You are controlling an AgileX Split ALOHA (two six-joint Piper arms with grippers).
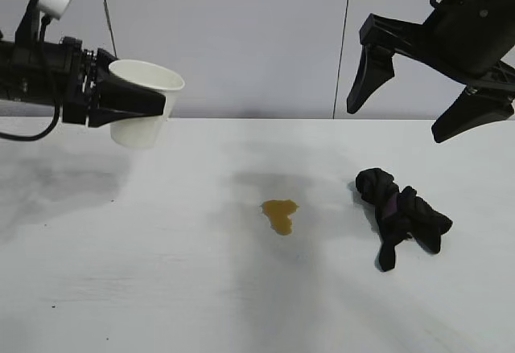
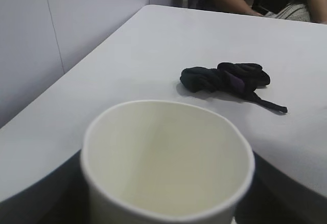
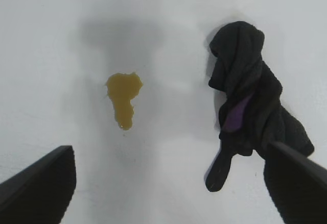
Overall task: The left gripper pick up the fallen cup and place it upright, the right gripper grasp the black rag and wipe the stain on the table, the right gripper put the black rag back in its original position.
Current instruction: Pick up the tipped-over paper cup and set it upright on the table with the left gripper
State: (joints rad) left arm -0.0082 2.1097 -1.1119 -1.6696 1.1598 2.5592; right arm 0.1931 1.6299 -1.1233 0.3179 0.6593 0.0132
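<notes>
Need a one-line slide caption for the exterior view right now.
Left gripper holds the cup above the table; right gripper hangs open over the black rag, stain unwiped.

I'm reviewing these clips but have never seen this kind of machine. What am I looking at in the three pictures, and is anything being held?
Two black robot arms work at a white table. One picture is from a camera outside the rig, facing them; the other two come from cameras on each arm's wrist. The left gripper holds a white paper cup in the air, mouth up. The right gripper hangs open and empty above a bunched black rag. Between cup and rag lies a yellowish-brown stain, not yet wiped. The left wrist picture looks into the cup, which appears empty.
</notes>
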